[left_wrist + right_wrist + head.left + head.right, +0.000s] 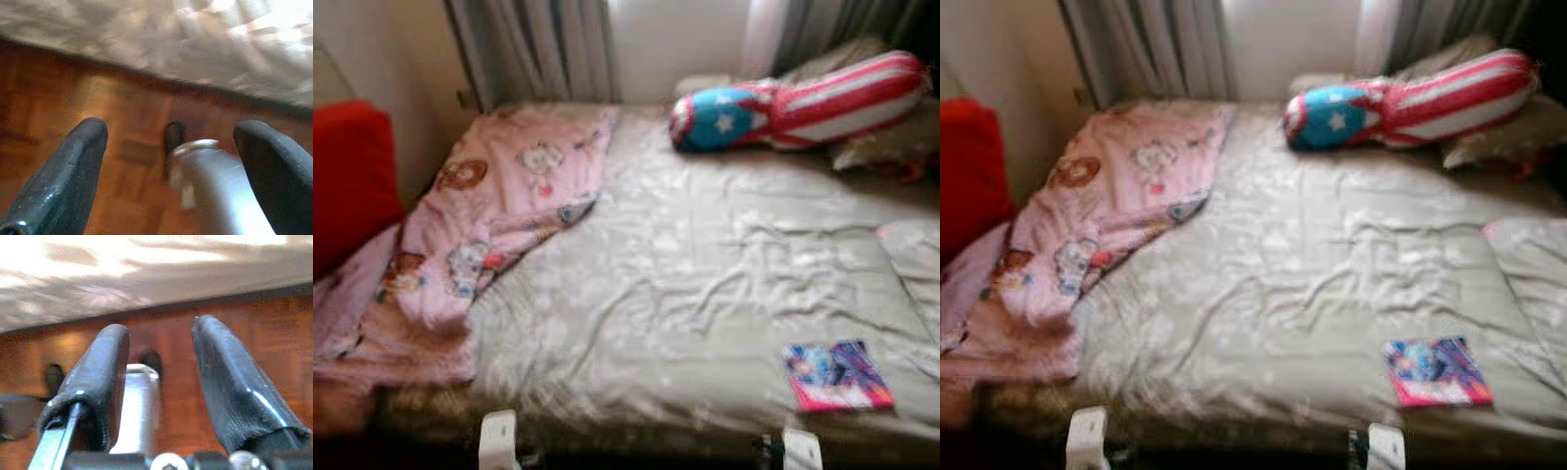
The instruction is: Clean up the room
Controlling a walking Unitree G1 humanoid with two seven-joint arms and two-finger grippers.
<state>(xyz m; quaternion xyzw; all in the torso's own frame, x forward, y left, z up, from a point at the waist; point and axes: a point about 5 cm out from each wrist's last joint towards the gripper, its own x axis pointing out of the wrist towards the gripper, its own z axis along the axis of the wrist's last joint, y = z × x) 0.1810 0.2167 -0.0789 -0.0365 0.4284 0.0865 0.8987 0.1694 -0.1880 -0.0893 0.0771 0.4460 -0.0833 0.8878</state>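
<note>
Grey rumpled sheet covers the bed; a pink booklet lies near its front right corner, a pink cartoon blanket is bunched along the left side, and a red-striped bolster sits at the head. Left wrist view: left gripper released, fingers spread above wooden floor beside the bed edge. Right wrist view: right gripper likewise released over the floor.

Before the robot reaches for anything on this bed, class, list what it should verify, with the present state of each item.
1. Book within view near the bed's front edge: ok.
2. Left pincer open and empty: ok.
3. Right pincer open and empty: ok.
4. Pink blanket lying neatly: not ok, bunched along the left side.
5. Striped pillow properly placed: cannot tell.
6. Picture sharp enough for aiming: not ok, blurred.
</note>
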